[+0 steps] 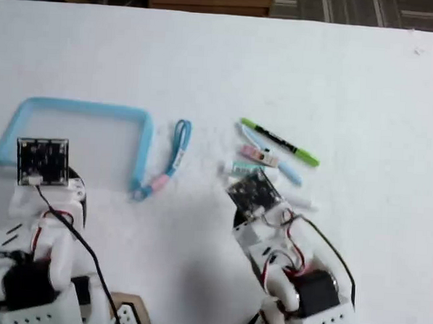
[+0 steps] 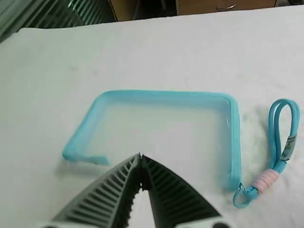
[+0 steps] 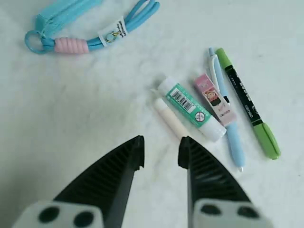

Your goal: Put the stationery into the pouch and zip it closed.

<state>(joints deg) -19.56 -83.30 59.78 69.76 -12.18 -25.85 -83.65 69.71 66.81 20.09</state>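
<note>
A clear pouch with a light-blue zip edge (image 1: 81, 110) (image 2: 161, 95) lies flat at the table's left, its blue wrist loop (image 1: 178, 147) (image 2: 282, 137) (image 3: 97, 33) trailing to the right. My left gripper (image 2: 140, 159) is shut and empty, just short of the pouch's near edge. The stationery lies in a cluster right of centre: a green marker (image 1: 279, 141) (image 3: 247, 109), a light-blue pen (image 3: 227, 121), a pink eraser (image 3: 213, 99), a green-labelled glue stick (image 3: 190, 108) and a thin white stick (image 3: 170, 118). My right gripper (image 3: 161, 152) is open, close to the white stick.
Both arm bases (image 1: 36, 269) (image 1: 297, 282) take up the table's near edge. The white table (image 1: 315, 73) stretches bare beyond the items, and dark furniture stands past its far edge.
</note>
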